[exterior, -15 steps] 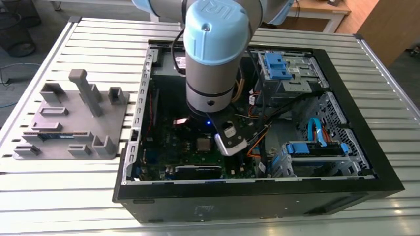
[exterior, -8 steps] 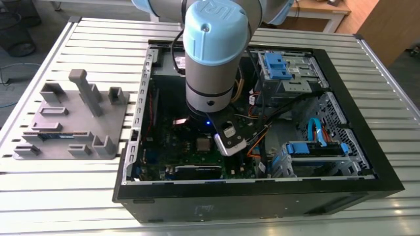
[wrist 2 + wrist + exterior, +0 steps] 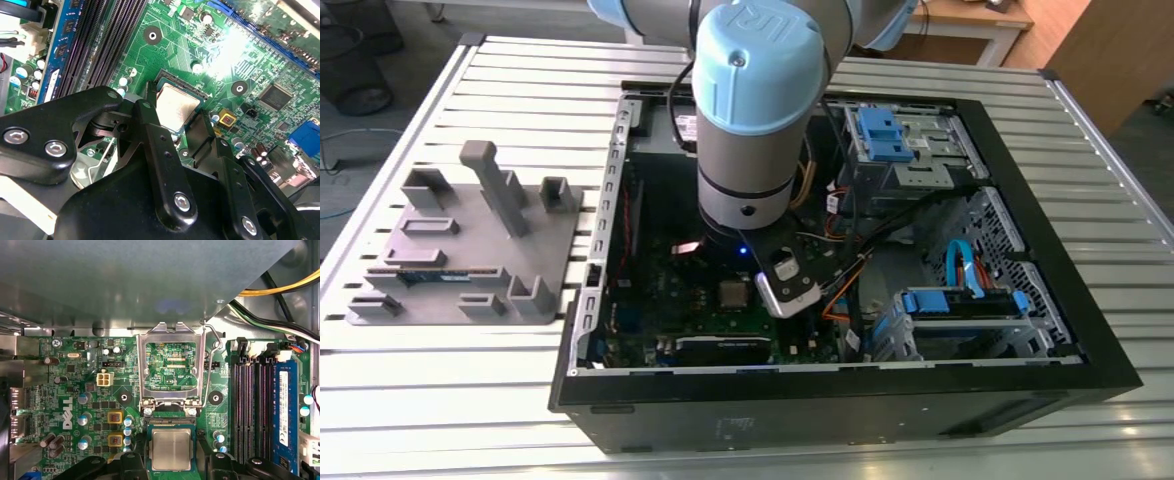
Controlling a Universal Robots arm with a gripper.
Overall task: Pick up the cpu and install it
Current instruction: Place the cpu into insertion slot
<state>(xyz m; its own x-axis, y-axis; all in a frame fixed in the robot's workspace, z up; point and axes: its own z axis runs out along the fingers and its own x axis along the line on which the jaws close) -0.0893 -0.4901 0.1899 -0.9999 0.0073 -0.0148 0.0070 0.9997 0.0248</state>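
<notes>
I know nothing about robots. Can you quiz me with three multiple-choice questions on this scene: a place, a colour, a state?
1. Where is the cpu? A in the socket on the board; B on the grey tray; C on the table.
2. What colour is the board? A red; B green; C white.
3. The metal socket frame is: A closed over the cpu; B folded open; C missing.
Answers: 1 A, it lies in the socket; 2 B, its surface is green; 3 B, the board shows through its window, beside the cpu.
</notes>
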